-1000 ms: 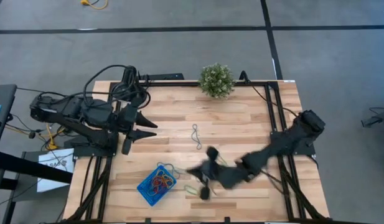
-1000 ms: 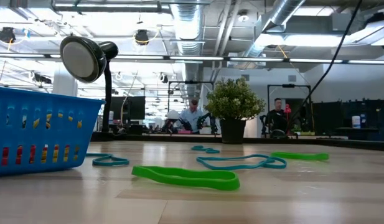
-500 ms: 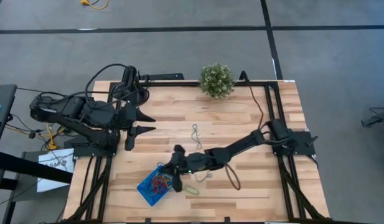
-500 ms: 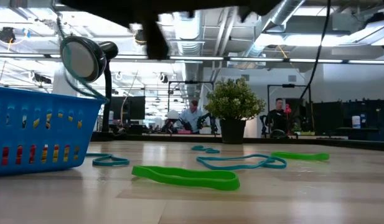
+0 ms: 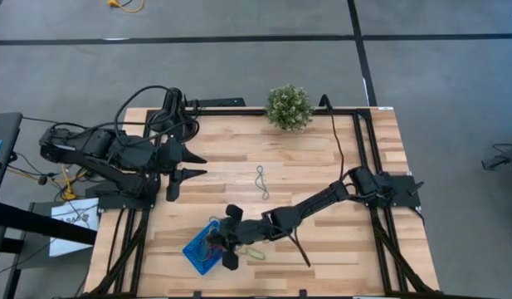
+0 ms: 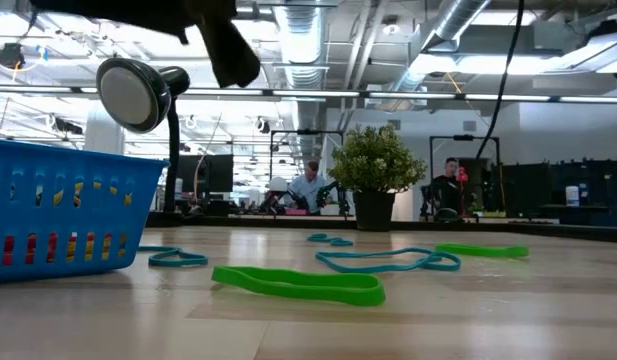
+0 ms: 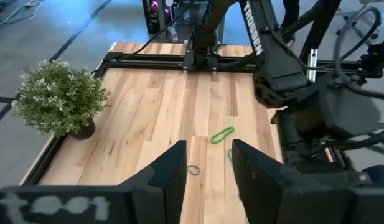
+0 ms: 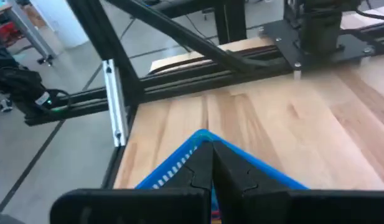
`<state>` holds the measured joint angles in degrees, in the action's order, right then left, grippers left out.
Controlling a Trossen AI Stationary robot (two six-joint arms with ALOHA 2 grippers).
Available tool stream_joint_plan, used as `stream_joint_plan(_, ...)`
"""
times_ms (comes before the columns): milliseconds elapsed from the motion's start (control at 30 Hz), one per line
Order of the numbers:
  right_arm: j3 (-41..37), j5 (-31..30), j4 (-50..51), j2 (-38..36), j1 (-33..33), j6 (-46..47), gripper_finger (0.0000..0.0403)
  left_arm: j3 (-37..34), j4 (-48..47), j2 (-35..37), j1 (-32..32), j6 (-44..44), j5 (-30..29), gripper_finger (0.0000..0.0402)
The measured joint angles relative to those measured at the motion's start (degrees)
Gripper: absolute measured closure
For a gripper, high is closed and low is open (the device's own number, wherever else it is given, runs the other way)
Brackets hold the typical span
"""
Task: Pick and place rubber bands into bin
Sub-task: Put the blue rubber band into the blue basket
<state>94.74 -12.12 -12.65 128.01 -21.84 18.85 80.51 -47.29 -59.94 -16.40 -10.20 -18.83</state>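
The blue bin (image 5: 196,254) sits near the table's near edge, left of centre, with red and other rubber bands (image 5: 209,245) inside. In the low view its slotted wall (image 6: 58,215) fills the left. Loose bands lie flat on the wood: a green one (image 5: 254,252) beside the bin, which also shows in the low view (image 6: 298,285), and a grey one (image 5: 261,181) mid-table. My right gripper (image 5: 225,241) hangs above the bin, shut (image 8: 212,163), with the bin's blue rim (image 8: 179,152) below. No band shows between its fingers. My left gripper (image 5: 192,164) waits open at the left side.
A potted plant (image 5: 289,106) stands at the far edge. A black lamp (image 6: 133,95) rises behind the bin. Teal bands (image 6: 388,262) and another green one (image 6: 483,250) lie farther off. The left wrist view shows a green band (image 7: 222,134) and my right arm (image 7: 291,81). People are in the room behind.
My right arm has swept from the near middle of the table toward the left edge and now stands over the bin. Half a second ago a thin loop hung below it in the low view; no loop shows there now. The left arm has kept still.
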Motion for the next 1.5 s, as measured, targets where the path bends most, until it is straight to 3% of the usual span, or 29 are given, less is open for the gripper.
stream_joint_plan(367, 0.02, -1.5, 10.4, -0.09, 0.1, -2.2, 0.0394, 0.0, 0.35, -0.01, 0.0, -0.04, -0.02, 0.0285)
stream_joint_plan(833, 0.02, 0.04, 4.88, -0.11, -0.91, -5.31, 0.0267, 0.0, 0.27, -0.02, 0.0, -0.12, -3.02, 0.0285)
stream_joint_plan(1033, 0.0, 2.47, 4.46, -1.76, -2.4, -3.33, 0.0247, 0.0, -0.65, -1.83, 0.0, -4.58, -3.46, 0.0285)
stream_joint_plan(1167, 0.0, 7.89, 13.07, -6.01, -3.51, 2.91, 0.0249, -0.02, -3.18, -5.68, -0.02, -6.28, -7.96, 0.0285)
stream_joint_plan(1333, 0.0, 7.24, 30.97, -14.06, -5.74, 4.95, 0.0255, -0.04, -8.67, -11.83, 0.0, -4.35, -14.38, 0.0285)
stream_joint_plan(1433, 0.0, 2.01, 39.08, -18.5, -7.62, 7.08, 0.0257, -0.04, -10.06, -15.59, 1.05, -7.2, -14.6, 0.0285)
stream_joint_plan(1500, 0.0, -3.64, 42.61, -21.13, -8.89, 8.27, 0.0257, -0.04, -10.08, -17.62, 2.78, -9.54, -10.97, 0.0285)
